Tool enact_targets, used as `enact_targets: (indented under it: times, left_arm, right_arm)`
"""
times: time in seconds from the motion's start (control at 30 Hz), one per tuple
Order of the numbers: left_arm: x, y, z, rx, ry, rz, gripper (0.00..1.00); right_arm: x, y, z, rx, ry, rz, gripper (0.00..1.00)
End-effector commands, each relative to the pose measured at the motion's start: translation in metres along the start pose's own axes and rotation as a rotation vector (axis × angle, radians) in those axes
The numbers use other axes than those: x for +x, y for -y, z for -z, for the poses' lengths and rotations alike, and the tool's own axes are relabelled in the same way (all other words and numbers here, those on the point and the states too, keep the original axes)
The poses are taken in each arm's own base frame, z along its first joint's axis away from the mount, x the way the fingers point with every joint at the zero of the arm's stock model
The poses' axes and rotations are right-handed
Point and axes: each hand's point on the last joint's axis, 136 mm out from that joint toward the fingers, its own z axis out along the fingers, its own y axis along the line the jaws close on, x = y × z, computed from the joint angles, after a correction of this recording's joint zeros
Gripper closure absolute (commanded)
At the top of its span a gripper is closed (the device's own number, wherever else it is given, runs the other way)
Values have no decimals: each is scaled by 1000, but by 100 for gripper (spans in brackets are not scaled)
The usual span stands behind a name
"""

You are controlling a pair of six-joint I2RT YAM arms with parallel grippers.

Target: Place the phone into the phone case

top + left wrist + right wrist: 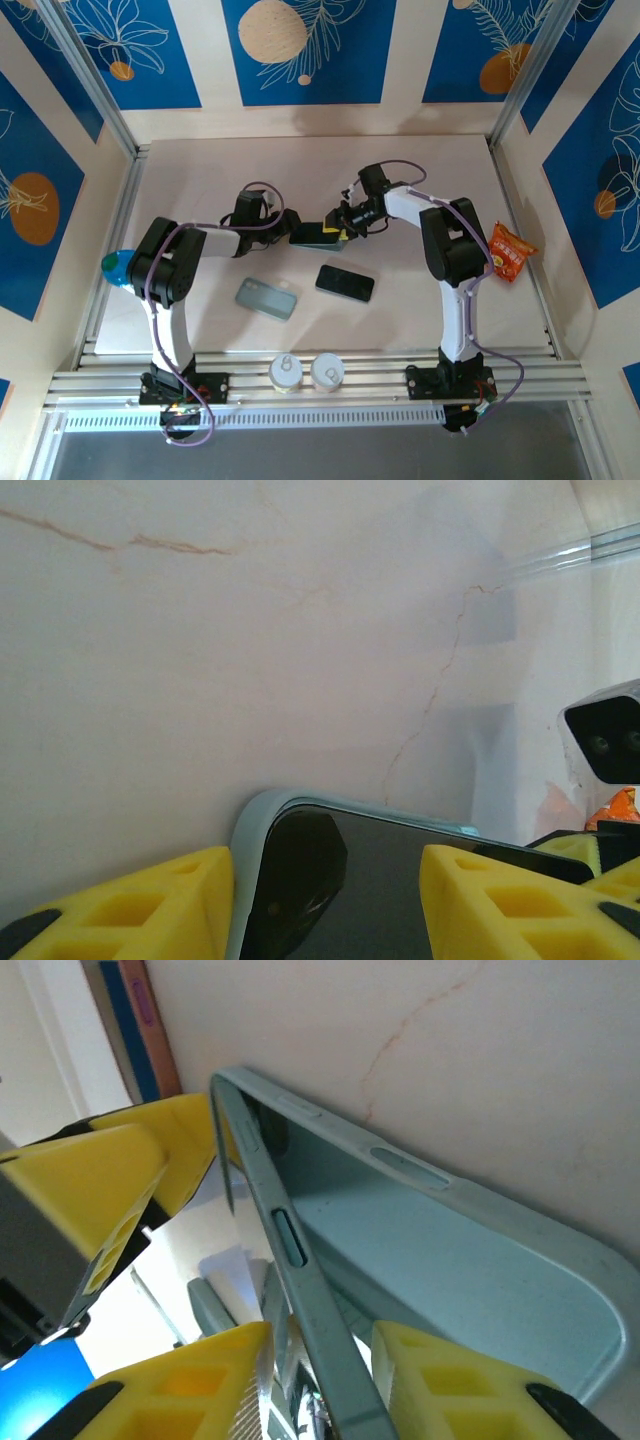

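Between the two arms, above the table's middle, is a phone (312,236) with a black screen (380,880), lying in a pale teal phone case (248,830). My left gripper (328,868) is part open across the case, one yellow finger (150,900) pressed on its rim. My right gripper (322,1345) is open. The case's side rim (300,1270) passes between its fingers with a gap on each side. In the top view the left gripper (283,225) and right gripper (340,228) face each other across the case.
A second black phone (345,283) and a grey-blue case (266,297) lie flat nearer the arm bases. An orange snack bag (511,252) sits at the right, a teal object (115,265) at the left, and two white round lids (306,372) by the front rail.
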Motion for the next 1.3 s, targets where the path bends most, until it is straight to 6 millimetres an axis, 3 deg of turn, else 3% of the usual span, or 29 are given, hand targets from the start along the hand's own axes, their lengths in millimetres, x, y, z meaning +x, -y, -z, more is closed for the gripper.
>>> enact_targets:
  times: [0.0, 0.53, 1.27]
  left_arm:
    - [3, 1, -6, 12, 9, -27, 48]
    - [-2, 0, -4, 56, 27, 5, 48]
    - [-3, -5, 4, 73, 38, 17, 48]
  right_arm:
    - [3, 1, -6, 51, -24, -15, 68]
    - [-2, 6, -1, 196, -43, -57, 44]
    - [3, 20, 17, 307, -50, -87, 37]
